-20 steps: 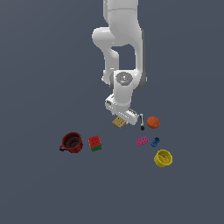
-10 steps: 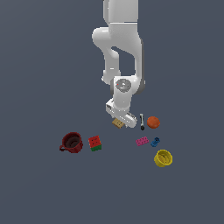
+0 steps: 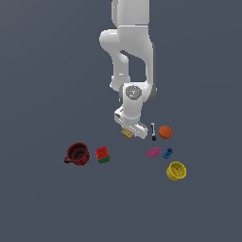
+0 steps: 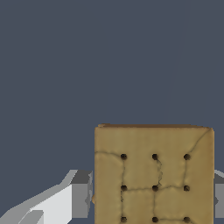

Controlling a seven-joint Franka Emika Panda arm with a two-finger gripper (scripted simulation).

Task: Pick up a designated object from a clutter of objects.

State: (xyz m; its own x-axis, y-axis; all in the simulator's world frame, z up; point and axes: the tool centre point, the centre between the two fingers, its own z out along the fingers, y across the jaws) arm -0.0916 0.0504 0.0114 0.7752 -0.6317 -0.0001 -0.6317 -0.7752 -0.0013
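In the exterior view the white arm (image 3: 130, 56) reaches down from the top edge, its wrist bent so the gripper (image 3: 128, 131) sits low over the grey floor (image 3: 42, 71). The tan cracker (image 3: 126, 133) peeks out just under the gripper, mostly hidden by it. Towards the exterior view's left lie a dark red mug (image 3: 77, 153) and, just beside it, a red-green cube (image 3: 102, 154). Towards the right lie a marker (image 3: 153, 131), an orange ball (image 3: 165, 132), a pink brick (image 3: 153, 152), a blue piece (image 3: 167, 153) and a yellow cup (image 3: 176, 170).

The wrist view alone shows the cracker's (image 4: 154, 175) face: dark dots in a grid, cracked lines, its lower part cut off. A grey finger (image 4: 81, 194) touches one side, another shows at the opposite edge. The jaws stand cracker-width apart, apparently closed on it. Whether it is off the floor cannot be told.
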